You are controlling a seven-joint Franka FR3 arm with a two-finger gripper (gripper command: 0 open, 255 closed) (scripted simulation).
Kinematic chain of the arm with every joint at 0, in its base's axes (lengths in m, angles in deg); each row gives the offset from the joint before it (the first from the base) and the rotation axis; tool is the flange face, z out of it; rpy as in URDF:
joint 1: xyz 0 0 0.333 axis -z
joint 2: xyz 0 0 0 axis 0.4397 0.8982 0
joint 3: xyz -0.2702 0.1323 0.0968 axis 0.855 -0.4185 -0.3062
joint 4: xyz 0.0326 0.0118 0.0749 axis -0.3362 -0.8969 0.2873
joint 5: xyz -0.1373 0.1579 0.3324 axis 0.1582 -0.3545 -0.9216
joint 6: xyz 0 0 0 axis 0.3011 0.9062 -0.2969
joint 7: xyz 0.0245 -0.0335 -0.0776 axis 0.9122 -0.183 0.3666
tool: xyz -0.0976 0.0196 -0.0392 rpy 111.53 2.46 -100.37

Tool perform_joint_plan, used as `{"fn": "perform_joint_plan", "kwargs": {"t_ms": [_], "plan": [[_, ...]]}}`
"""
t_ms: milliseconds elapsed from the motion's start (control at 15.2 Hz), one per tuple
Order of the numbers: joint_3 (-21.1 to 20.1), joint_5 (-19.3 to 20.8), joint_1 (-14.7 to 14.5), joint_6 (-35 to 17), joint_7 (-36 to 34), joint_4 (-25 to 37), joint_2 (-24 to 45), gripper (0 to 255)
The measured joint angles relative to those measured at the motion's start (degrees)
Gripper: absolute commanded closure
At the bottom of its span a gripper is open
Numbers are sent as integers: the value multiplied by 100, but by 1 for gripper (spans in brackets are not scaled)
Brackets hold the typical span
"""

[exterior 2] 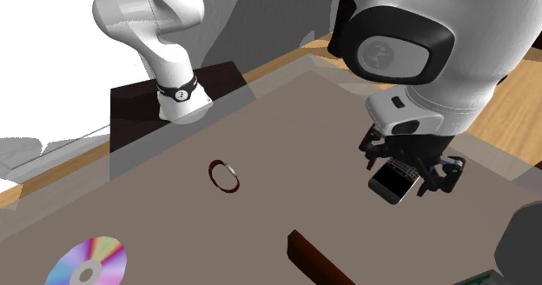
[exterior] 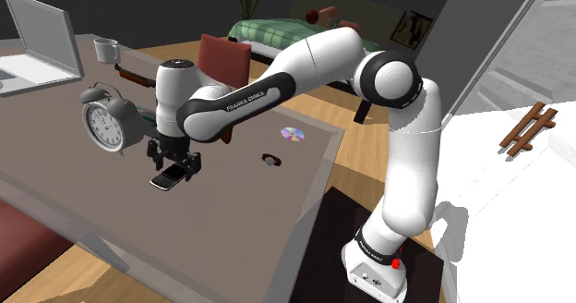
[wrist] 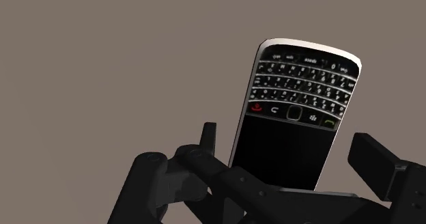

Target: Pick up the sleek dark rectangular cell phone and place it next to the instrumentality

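Note:
A dark rectangular cell phone [exterior: 166,180] with a keypad and silver rim lies on the brown table [exterior: 65,176], between the open black fingers of my gripper [exterior: 174,166], not yet gripped. From the second exterior view the phone [exterior 2: 394,182] lies flat on the table beneath the open gripper [exterior 2: 408,174]. In the wrist view the phone [wrist: 295,106] sits between the two fingers [wrist: 209,142], keypad end away from the hand [wrist: 290,151]. A grey twin-bell alarm clock [exterior: 103,122] stands on the table just to the shoulder view's left of the gripper.
A shiny disc [exterior: 293,133] and a small dark ring [exterior: 270,160] lie near the table's edge by the stand. A laptop [exterior: 37,42] and a white mug [exterior: 105,48] sit at the far end. A dark red chair back [exterior: 224,61] rises behind the table.

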Motion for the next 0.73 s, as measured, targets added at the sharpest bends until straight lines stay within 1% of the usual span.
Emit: {"fn": "perform_joint_plan", "kwargs": {"t_ms": [330, 396, 726], "plan": [[6, 10, -4, -17, -4, -1, 15, 0], [6, 10, -4, -17, -4, -1, 15, 255], [5, 11, -5, -19, -6, 1, 8, 255]]}}
